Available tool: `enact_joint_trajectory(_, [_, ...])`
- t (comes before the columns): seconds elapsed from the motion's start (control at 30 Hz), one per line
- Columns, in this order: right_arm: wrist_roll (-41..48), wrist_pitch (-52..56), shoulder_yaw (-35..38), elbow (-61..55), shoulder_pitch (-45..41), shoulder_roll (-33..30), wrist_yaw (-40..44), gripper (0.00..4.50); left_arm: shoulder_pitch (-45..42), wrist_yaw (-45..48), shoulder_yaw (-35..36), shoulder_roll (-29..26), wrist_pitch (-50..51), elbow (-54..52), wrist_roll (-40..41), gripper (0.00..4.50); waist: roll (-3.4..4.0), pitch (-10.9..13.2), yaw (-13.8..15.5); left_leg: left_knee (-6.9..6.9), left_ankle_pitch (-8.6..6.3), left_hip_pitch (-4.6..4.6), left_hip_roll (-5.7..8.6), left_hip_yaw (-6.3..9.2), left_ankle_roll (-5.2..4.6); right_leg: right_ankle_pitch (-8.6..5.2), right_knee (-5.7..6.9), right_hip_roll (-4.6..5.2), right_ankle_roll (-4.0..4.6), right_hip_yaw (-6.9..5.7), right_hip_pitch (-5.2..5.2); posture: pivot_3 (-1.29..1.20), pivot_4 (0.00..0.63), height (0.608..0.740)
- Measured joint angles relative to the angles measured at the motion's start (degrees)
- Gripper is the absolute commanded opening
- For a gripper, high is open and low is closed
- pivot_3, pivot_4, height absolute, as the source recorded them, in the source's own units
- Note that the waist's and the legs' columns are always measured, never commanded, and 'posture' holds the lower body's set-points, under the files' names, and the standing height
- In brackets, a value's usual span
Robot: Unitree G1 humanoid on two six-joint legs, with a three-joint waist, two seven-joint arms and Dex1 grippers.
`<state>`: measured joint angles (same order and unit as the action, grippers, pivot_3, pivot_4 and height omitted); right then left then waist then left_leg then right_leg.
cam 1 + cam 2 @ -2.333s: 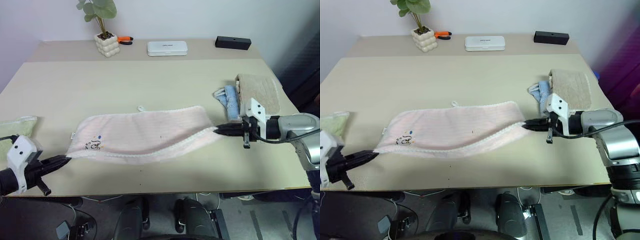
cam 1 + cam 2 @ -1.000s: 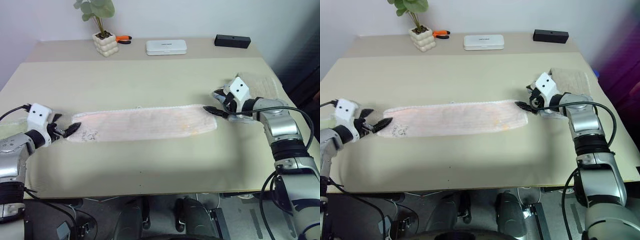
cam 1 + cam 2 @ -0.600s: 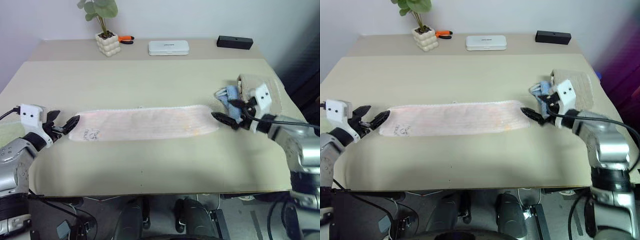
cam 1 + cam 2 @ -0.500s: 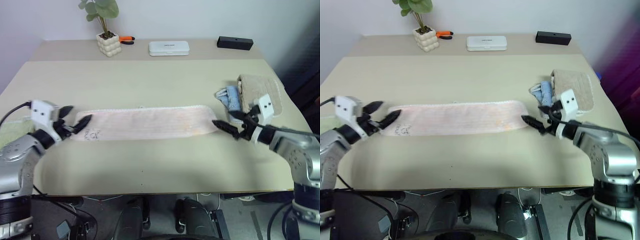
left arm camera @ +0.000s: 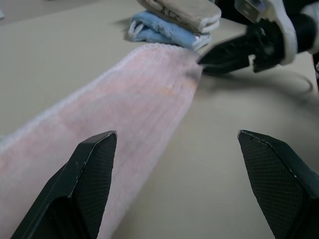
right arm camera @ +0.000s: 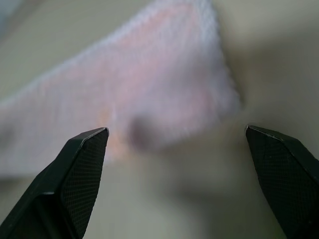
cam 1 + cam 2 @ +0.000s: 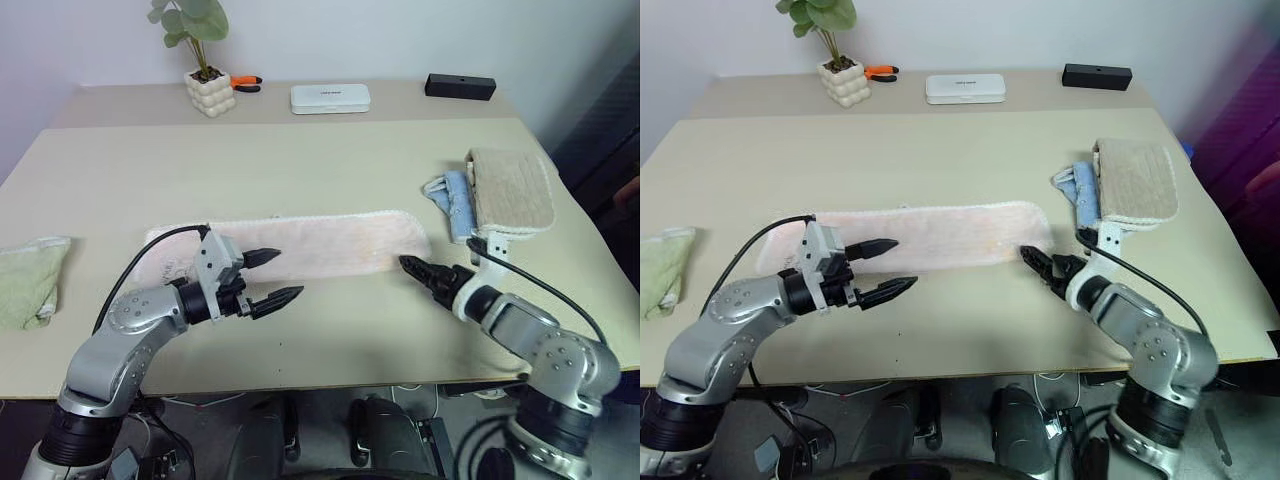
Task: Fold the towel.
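The pink towel lies flat as one long strip across the middle of the table. My left gripper is open at the towel's near edge, left of its middle; one finger is over the cloth, the other over bare table. My right gripper is open just off the towel's near right corner, pointing at it. Nothing lies between its fingers. The towel's right end shows ahead of them, and the right gripper also appears in the left wrist view.
A folded beige towel on a blue cloth sits at the right edge. A green cloth lies at the far left. Along the back stand a potted plant, orange pliers, a white box and a black box.
The towel, first held stretched at both ends, now lies released. My left gripper swung right from the towel's left end to its near edge. My right gripper came down, rolled and opened wider.
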<state>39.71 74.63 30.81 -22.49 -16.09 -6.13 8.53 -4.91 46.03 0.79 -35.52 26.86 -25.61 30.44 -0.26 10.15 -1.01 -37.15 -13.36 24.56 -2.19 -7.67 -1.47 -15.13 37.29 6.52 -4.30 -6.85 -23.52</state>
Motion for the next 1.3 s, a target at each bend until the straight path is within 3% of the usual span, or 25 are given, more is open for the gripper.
enact_joint_trajectory(0.07, [0.21,-0.64,1.6,2.42,-2.66,2.8,-2.41,4.47,0.88,-0.07,-0.04,-0.05,-0.05,-0.24,-0.43,3.99,-0.02,-0.01,-0.04,-0.01,0.0,0.0,0.0,-0.01,0.0,0.0,-0.04,0.0,0.0,0.0,0.02,0.0,0.15,0.74])
enact_joint_trajectory(0.17, [1.07,-2.21,3.9,6.34,-5.63,4.66,-5.51,3.64,1.79,-0.43,-0.07,-0.02,-0.1,-0.79,-0.88,3.99,-0.03,-0.03,-0.11,0.0,-0.01,-0.01,0.0,-0.01,-0.01,0.0,-0.04,0.0,0.0,0.0,0.03,0.0,0.15,0.74])
enact_joint_trajectory(0.4, [2.54,-3.71,5.64,10.37,-7.08,4.85,-8.97,0.03,4.54,-1.48,0.0,0.14,-0.22,-2.25,-1.24,3.99,-0.01,-0.03,-0.14,0.04,-0.02,0.0,0.0,-0.02,-0.03,0.0,-0.05,0.01,0.0,0.02,0.0,0.0,0.15,0.74])
enact_joint_trajectory(0.57, [3.86,-3.71,4.97,10.17,-6.98,1.05,-8.8,0.03,4.72,-2.36,-0.02,0.86,-0.38,-2.27,-1.74,3.99,0.05,0.01,0.19,0.04,-0.06,0.04,0.07,-0.03,-0.1,0.0,-0.09,0.1,-0.01,0.01,-0.01,0.0,0.15,0.74])
enact_joint_trajectory(0.83, [3.71,-6.11,-0.6,4.74,-4.63,-20.44,2.06,0.03,6.4,-2.38,0.25,-0.02,-1.61,-0.38,-4.16,3.99,0.09,0.04,-0.03,0.08,-0.13,0.05,0.14,-0.06,-0.21,-0.04,-0.15,0.21,-0.05,0.01,-0.05,0.0,0.15,0.74])
enact_joint_trajectory(1.07, [0.95,-13.23,-19.23,-4.56,-4.96,-29.02,14.19,0.03,6.45,-2.51,1.16,-0.35,-2.61,0.33,-4.99,3.99,0.08,0.04,0.2,0.08,-0.15,0.08,0.06,-0.06,-0.21,-0.04,-0.22,0.21,-0.05,0.0,-0.07,0.0,0.15,0.74])
enact_joint_trajectory(1.2, [-6.45,-17.0,-35.84,-4.88,-8.75,-27.94,15.64,0.03,6.55,-3.07,2.13,-0.36,-2.6,0.17,-5.06,3.99,0.07,0.05,0.11,0.07,-0.15,0.1,0.05,-0.06,-0.21,-0.04,-0.25,0.26,-0.04,0.0,-0.09,0.0,0.15,0.74])
enact_joint_trajectory(1.3, [-12.39,-20.33,-44.4,-1.34,-10.56,-25.34,14.97,0.03,6.68,-4.01,2.12,0.05,-2.56,-0.45,-5.21,3.99,0.05,0.06,0.36,0.03,-0.14,0.25,0.1,-0.05,-0.22,-0.03,-0.24,0.25,-0.05,-0.02,-0.16,0.0,0.15,0.74])
